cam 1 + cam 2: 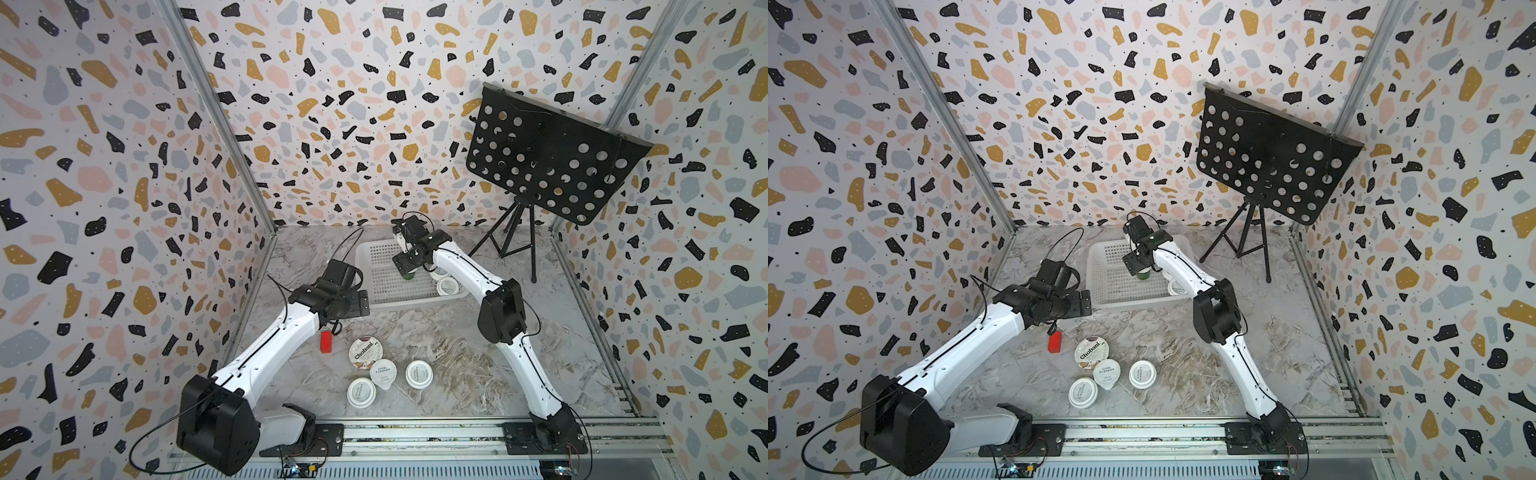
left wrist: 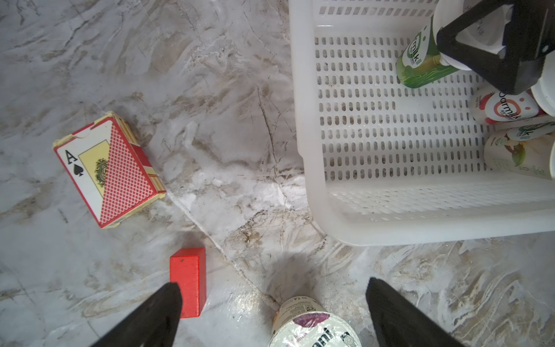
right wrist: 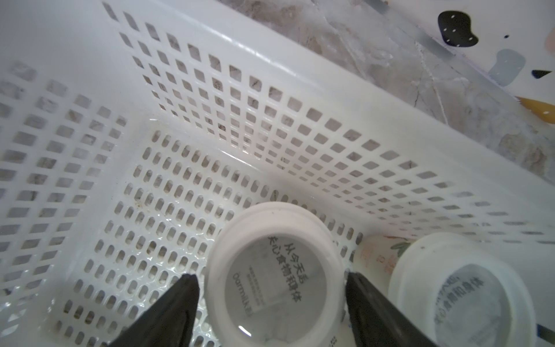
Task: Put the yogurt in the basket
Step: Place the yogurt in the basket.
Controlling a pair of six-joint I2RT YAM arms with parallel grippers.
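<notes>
The white basket stands at the back of the table. My right gripper reaches down into it, open, its fingers either side of an upright green-sided yogurt cup with a thin gap on one side. More yogurt cups crowd the basket's right end. Several cups sit on the table in front, among them the Chobani one and a tabbed one. My left gripper hangs open above the Chobani cup, holding nothing.
A small red block lies left of the Chobani cup, close to one left finger. A playing-card box lies further off. A black perforated music stand on a tripod stands at the back right.
</notes>
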